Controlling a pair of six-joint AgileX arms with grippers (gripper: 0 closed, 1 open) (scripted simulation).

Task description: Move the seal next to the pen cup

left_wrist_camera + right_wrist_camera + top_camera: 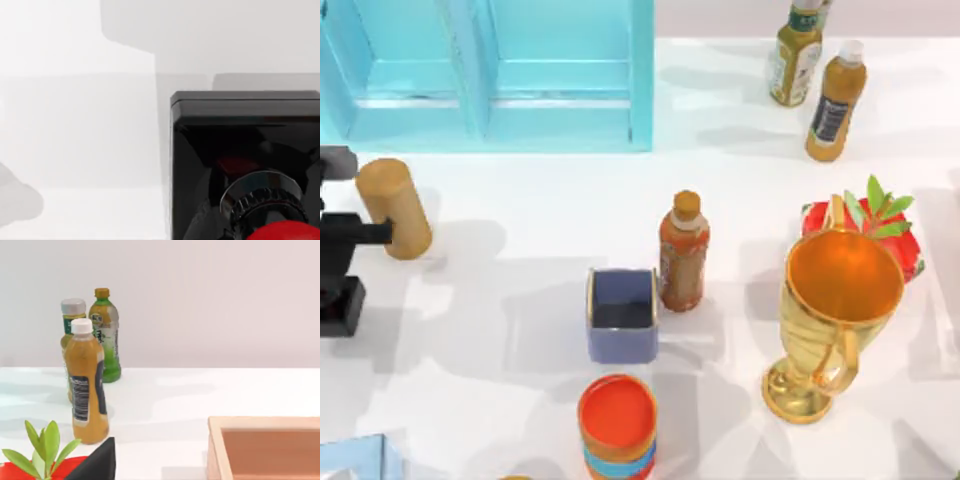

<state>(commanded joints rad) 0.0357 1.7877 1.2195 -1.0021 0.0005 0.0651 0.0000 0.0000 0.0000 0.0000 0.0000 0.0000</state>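
One small square slate-blue pen cup (621, 316) with thin pale rim edges and a dark inside stands upright on the white table (500, 400), and everything else is placed from it. Just to its right, almost touching, stands an orange-brown plastic bottle with a tan cap (683, 253). In front of the pen cup and close to it sits a round orange-red cup with striped sides (617, 427). Farther to its right stands a tall golden trophy cup (831, 320), with a red strawberry-like thing with green leaves (880, 225) behind that. Well beyond the pen cup to the right, at the back of the table, stand two yellow-brown drink bottles (817, 80), and behind it to the left is a pale turquoise cabinet (490, 70). Far to the pen cup's left lies a tan wooden cylinder (395, 208), and beside it the black left gripper (342, 270) sits at the table's left edge; whether it is spread or pinching cannot be told. The seal (245, 165), a black square block with a glossy red knob, is close to the left wrist camera, over white tabletop, well apart from the pen cup. A dark wedge of the right gripper (97, 462) shows near the strawberry's leaves; its state cannot be told either.
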